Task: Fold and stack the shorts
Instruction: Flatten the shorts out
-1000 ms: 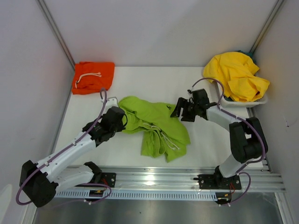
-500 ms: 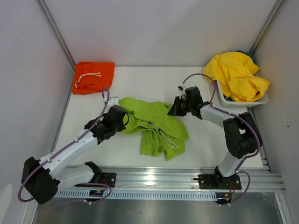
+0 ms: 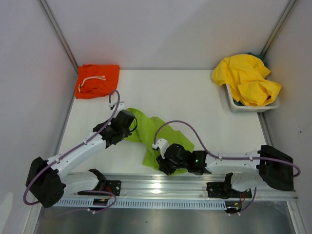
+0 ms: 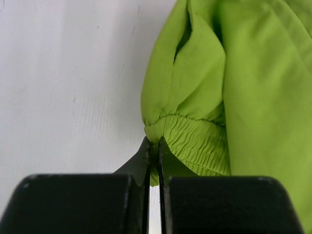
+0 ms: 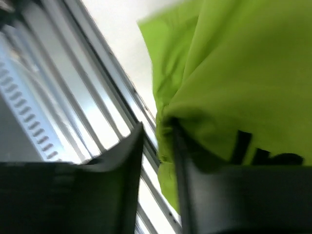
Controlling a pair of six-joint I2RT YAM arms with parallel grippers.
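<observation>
Right end effector (image 3: 163, 165) swung across green shorts (image 3: 146, 127) to near edge, cloth dragged over: first fold likely forming. Its grip blurred, cannot tell. Left end effector (image 4: 153, 146) clamped on green shorts, which lie nearer than orange shorts (image 3: 97, 80), rightward.

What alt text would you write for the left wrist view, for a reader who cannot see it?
The left tool, its two black jaws pressed together, pinches the gathered elastic edge of lime green shorts. The shorts fill the right of the picture; the white table fills the left.
</observation>
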